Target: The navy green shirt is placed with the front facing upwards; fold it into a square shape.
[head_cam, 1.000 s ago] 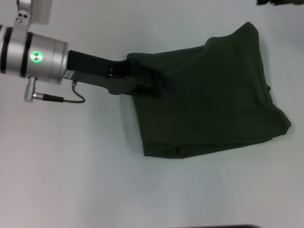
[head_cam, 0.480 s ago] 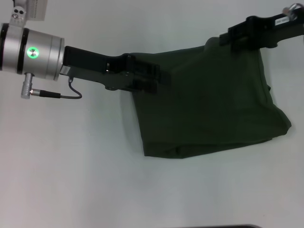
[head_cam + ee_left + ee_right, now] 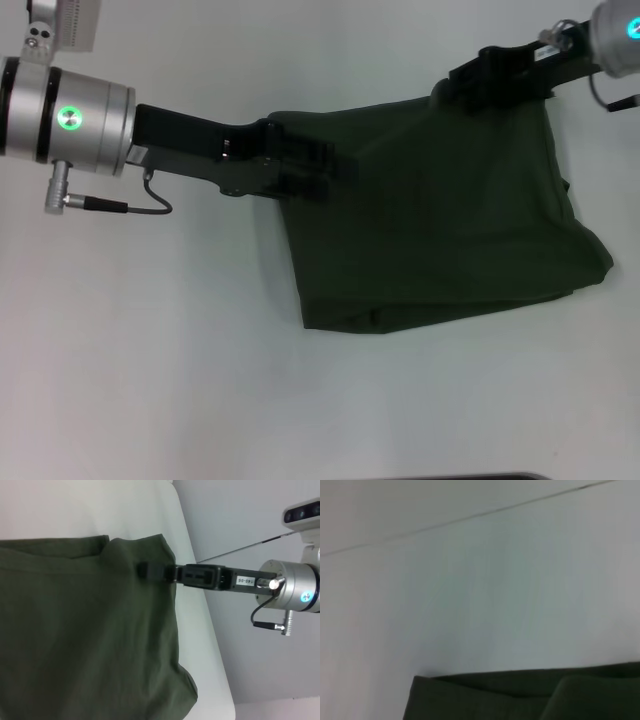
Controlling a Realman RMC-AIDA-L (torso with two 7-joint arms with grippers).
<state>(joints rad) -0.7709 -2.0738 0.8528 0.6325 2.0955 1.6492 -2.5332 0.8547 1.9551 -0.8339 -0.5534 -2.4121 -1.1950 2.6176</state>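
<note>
The navy green shirt [image 3: 450, 220] lies folded on the white table, plain green side up, with no lettering showing. My left gripper [image 3: 335, 165] reaches in from the left and rests over the shirt's far left corner. My right gripper [image 3: 462, 88] comes in from the upper right and sits at the far right corner. In the left wrist view the right gripper [image 3: 147, 571] overlaps the shirt [image 3: 90, 630] at its edge. The right wrist view shows only a strip of the shirt [image 3: 530, 700] against the table.
White table [image 3: 150, 350] surrounds the shirt on the left and in front. A dark strip [image 3: 470, 477] shows at the near edge. The left wrist view shows the table's side edge [image 3: 210, 645] just past the shirt.
The right arm came into view from the upper right and moved left to the shirt's far right corner. The left gripper barely moved. The shirt's outline looks unchanged.
</note>
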